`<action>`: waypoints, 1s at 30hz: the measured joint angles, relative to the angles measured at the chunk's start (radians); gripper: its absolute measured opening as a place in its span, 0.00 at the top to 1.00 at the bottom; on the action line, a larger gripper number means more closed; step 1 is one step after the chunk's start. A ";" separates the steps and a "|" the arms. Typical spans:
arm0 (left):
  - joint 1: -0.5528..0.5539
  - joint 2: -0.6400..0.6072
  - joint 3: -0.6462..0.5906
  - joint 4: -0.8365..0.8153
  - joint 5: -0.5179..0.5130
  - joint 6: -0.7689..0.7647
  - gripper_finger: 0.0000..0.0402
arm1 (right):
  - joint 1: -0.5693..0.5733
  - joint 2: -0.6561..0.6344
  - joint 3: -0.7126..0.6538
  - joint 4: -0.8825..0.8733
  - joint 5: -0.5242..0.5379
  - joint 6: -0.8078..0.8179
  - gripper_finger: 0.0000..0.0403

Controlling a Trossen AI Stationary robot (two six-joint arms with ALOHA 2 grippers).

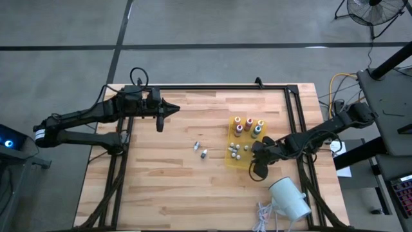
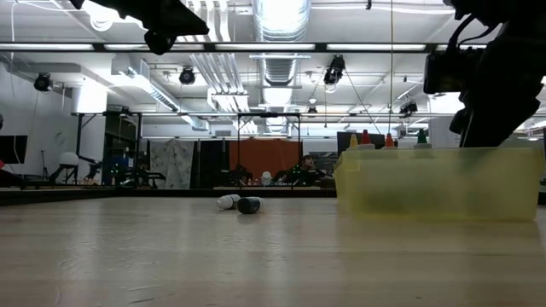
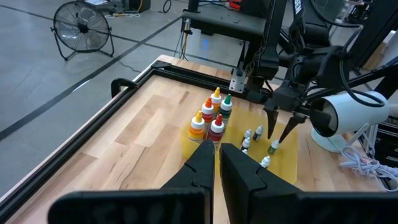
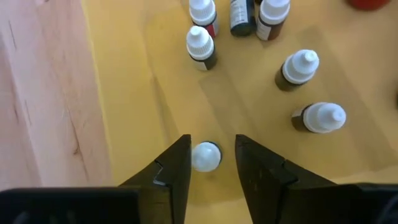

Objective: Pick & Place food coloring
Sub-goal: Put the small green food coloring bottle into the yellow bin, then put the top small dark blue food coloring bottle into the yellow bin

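The food coloring stands mostly in a yellow bin [image 1: 244, 159]: several thumb-sized bottles [image 1: 248, 126] with coloured tops at its far end, and small white-capped vials [image 1: 233, 152] nearer. Two more vials [image 1: 200, 150] lie on their sides on the bare wood left of the bin. My right gripper [image 4: 211, 140] is open and points down over the bin's near right part. Its fingers stand either side of one upright vial [image 4: 206, 155] and above it [image 3: 273, 147], without touching. My left gripper [image 1: 174, 108] is shut and empty, hovering over the table's far left part.
A big white cylinder [image 1: 289, 197] lies near the table's near right corner, with a coil of white cable [image 1: 262, 216] beside it. A black frame [image 1: 212, 89] runs along the table's edges. Bare wood stretches left of and nearer than the two loose vials.
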 joint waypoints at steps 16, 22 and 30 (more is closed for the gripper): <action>0.000 0.000 0.000 0.000 -0.011 0.000 1.00 | -0.005 0.000 0.182 -0.150 0.010 -0.154 0.70; 0.000 0.000 0.000 0.000 -0.024 0.000 1.00 | -0.040 0.000 0.283 -0.150 0.011 -0.179 0.69; 0.000 0.000 0.000 0.000 -0.024 0.000 1.00 | -0.073 0.001 0.383 -0.152 0.010 -0.274 0.69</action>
